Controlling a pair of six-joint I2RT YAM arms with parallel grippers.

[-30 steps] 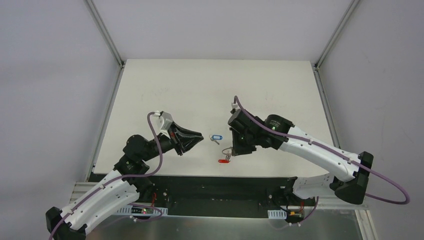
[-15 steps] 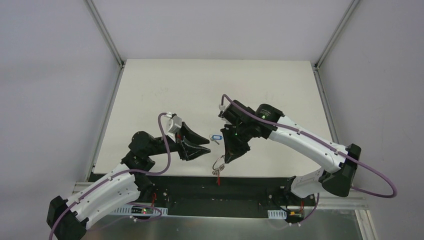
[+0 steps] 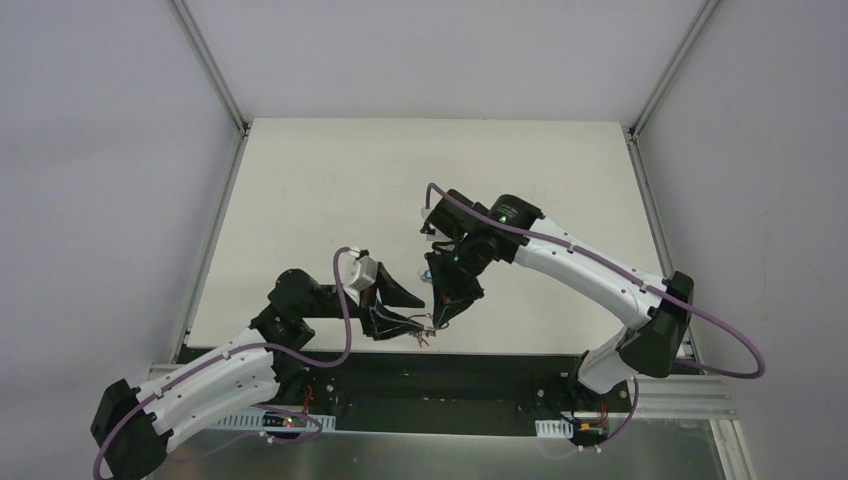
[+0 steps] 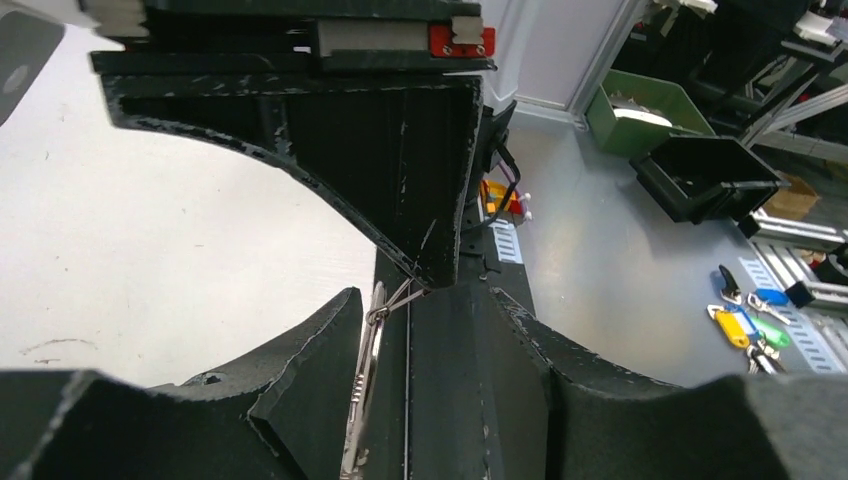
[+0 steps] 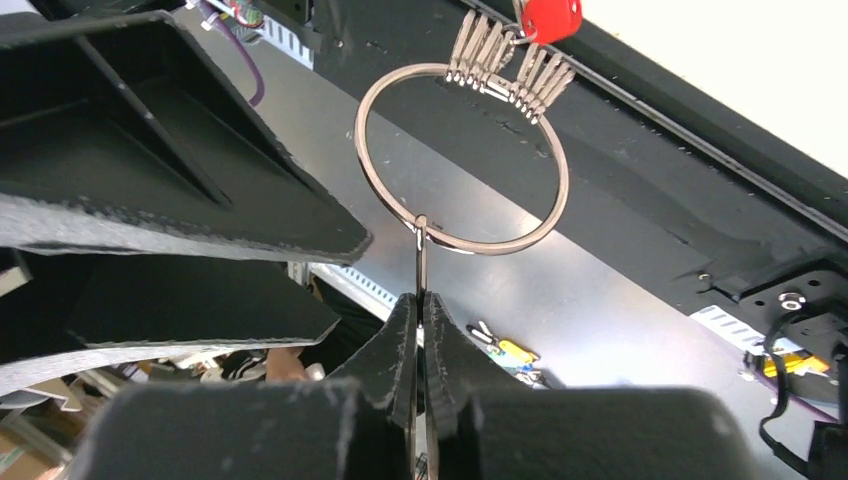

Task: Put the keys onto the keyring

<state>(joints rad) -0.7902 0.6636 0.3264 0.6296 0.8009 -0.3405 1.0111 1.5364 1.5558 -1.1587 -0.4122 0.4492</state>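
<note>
My right gripper [image 5: 420,300] is shut on a thin silver link of the keyring [image 5: 460,160] and holds it in the air over the table's front edge [image 3: 500,350]. The ring carries a fan of small silver keys [image 5: 510,72] and the red-headed key [image 5: 548,15]. My left gripper [image 4: 420,292] is open around the ring [image 4: 364,390], which shows edge-on beside its left finger [image 4: 250,400]. In the top view the two grippers meet, left [image 3: 412,318] and right [image 3: 443,318]. The blue-headed key [image 3: 429,271] lies on the table, partly hidden by the right arm.
The black frame rail [image 3: 480,375] runs along the near edge below the grippers. Spare coloured key tags [image 4: 745,320] lie on the floor beyond the table. White walls and posts [image 3: 210,70] bound the white table [image 3: 400,180].
My right arm has swung left and toward the front edge, carrying the ring with the red key through the air. My left gripper has moved right until its jaws are around the ring.
</note>
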